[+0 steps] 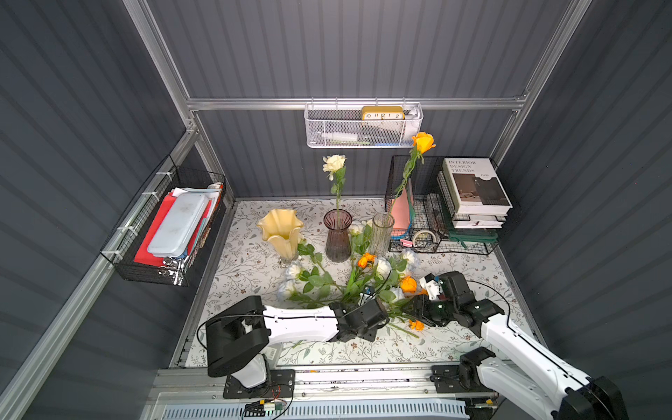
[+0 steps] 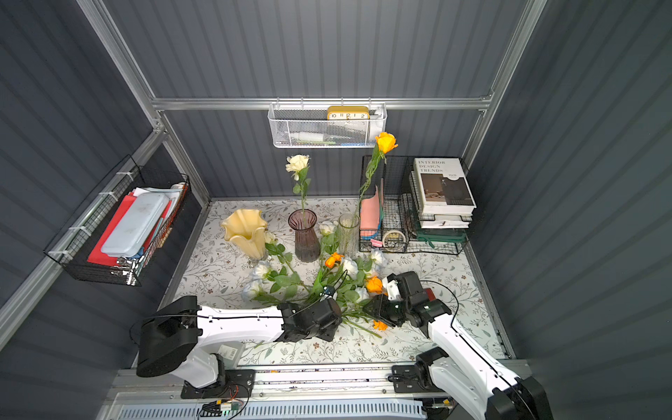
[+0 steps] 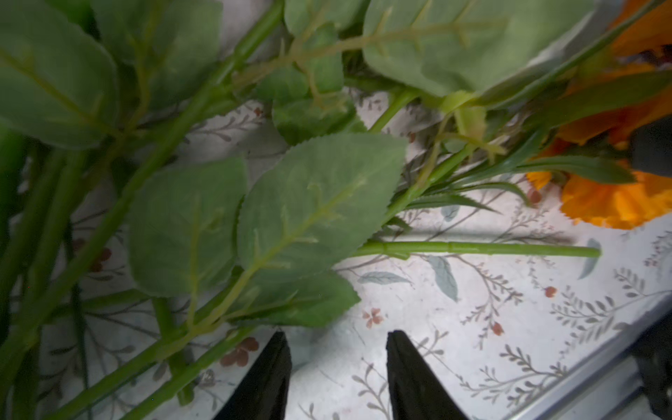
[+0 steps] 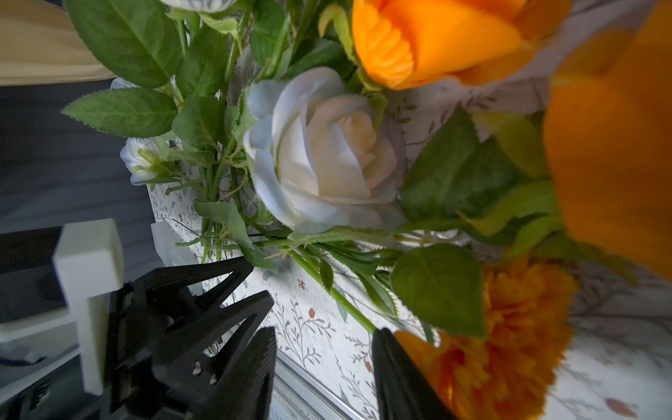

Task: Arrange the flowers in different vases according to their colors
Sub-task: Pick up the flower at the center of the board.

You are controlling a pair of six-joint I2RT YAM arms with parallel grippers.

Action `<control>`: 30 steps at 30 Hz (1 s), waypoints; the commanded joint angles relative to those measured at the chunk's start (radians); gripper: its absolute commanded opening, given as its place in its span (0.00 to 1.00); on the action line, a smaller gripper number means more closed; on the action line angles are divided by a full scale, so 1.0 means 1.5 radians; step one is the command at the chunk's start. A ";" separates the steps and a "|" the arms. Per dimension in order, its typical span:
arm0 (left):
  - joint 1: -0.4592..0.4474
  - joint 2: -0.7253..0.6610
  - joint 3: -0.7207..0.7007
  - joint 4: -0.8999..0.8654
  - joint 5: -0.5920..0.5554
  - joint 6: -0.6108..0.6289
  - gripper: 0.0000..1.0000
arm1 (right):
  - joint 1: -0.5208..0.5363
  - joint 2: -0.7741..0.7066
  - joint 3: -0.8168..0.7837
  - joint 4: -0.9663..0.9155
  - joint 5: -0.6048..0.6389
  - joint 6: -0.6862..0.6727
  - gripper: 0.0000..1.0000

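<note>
Table (image 1: 247,262), covered with a pale cloth printed with leafy sprigs and small brown blossoms. Far wall: white mesh basket (image 1: 327,135) hung from the aluminium rail, with a yellow clock (image 1: 382,112) at its right end. Left wall: black wire basket (image 1: 152,272) holding red folders (image 1: 144,254), a pale blue case (image 1: 178,225) laid on top and shiny metal items (image 1: 174,268) at its near end; far right of the table: black wire rack (image 1: 400,174) with a pink folder (image 1: 402,211), a tape roll (image 1: 423,238), a green pouch (image 1: 472,235) and stacked books, the top one (image 1: 472,185) titled "INTERIOR DESIGN TRENDS".
</note>
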 commanded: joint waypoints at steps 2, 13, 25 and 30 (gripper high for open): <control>0.002 0.007 0.018 -0.028 -0.029 -0.036 0.49 | -0.003 -0.009 -0.008 -0.005 -0.002 -0.003 0.48; -0.001 -0.089 -0.008 0.018 -0.034 -0.026 0.50 | -0.003 0.000 -0.015 0.003 -0.009 -0.001 0.48; 0.017 -0.005 -0.012 0.006 -0.059 -0.063 0.51 | -0.003 -0.005 -0.018 0.001 -0.011 -0.002 0.48; 0.026 -0.004 -0.014 -0.001 -0.065 -0.057 0.51 | -0.003 -0.002 -0.019 0.003 -0.012 -0.002 0.48</control>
